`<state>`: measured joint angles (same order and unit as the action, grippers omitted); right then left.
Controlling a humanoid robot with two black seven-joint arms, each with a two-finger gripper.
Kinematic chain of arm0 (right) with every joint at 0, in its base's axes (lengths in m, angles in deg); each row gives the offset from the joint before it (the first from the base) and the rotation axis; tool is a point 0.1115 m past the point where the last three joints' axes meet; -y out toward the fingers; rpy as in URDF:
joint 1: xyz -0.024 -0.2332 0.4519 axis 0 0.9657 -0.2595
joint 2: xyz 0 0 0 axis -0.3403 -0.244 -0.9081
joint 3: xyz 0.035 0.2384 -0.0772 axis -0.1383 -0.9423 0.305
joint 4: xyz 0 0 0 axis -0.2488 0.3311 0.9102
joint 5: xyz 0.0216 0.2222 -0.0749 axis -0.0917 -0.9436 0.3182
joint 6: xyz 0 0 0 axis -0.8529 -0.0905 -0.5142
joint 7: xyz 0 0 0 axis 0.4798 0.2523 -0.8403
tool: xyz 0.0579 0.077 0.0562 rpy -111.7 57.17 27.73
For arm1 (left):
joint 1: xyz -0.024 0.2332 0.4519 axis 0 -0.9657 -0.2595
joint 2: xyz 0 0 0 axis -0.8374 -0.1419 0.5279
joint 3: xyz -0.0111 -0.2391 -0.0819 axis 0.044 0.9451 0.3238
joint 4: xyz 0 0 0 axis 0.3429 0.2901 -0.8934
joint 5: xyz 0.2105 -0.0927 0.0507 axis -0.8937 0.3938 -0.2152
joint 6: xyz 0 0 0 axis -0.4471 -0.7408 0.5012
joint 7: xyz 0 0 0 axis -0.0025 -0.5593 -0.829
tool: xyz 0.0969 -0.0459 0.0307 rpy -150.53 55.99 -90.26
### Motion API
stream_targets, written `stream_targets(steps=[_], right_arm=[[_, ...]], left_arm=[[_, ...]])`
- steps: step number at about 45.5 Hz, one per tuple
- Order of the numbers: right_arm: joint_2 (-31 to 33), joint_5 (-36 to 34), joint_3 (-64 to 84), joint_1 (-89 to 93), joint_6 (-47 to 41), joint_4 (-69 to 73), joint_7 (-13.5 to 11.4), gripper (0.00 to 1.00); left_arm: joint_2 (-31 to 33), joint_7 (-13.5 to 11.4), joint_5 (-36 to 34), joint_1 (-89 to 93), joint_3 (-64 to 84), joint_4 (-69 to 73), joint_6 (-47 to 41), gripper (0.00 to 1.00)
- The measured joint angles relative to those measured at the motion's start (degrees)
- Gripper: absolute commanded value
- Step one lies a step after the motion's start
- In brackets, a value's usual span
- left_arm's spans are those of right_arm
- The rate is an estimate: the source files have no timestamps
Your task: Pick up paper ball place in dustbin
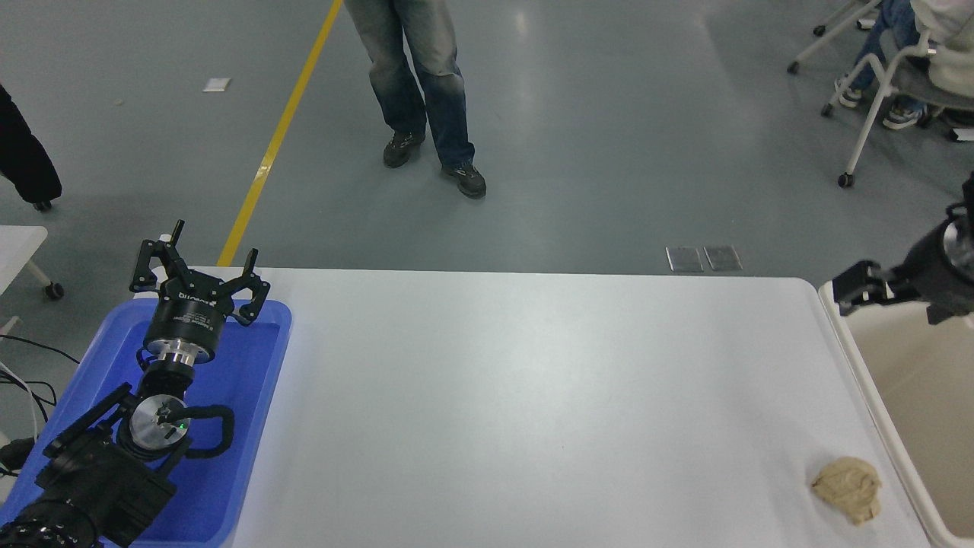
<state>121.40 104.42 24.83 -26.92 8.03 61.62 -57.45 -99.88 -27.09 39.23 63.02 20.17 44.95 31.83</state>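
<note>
Two grippers, one target: the empty right gripper (886, 293), jaws parted, hangs over the dustbin (852, 358) rim, far nearer than the parked left gripper (196, 274) to the paper ball (847, 487) lying below it near the table's (533, 396) front-right corner.

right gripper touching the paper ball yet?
Apart. The head view shows the right gripper up at the dustbin's far corner, with bare table between it and the paper ball near the front edge.
</note>
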Motion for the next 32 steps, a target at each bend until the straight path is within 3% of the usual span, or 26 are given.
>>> stream_targets(steps=[32], right_arm=[[3.30,1.20,-15.83,26.86,10.83,-1.95,0.22,1.00]], left_arm=[[0.00,-0.01,0.03,0.00,-0.01,0.00,0.00,1.00]])
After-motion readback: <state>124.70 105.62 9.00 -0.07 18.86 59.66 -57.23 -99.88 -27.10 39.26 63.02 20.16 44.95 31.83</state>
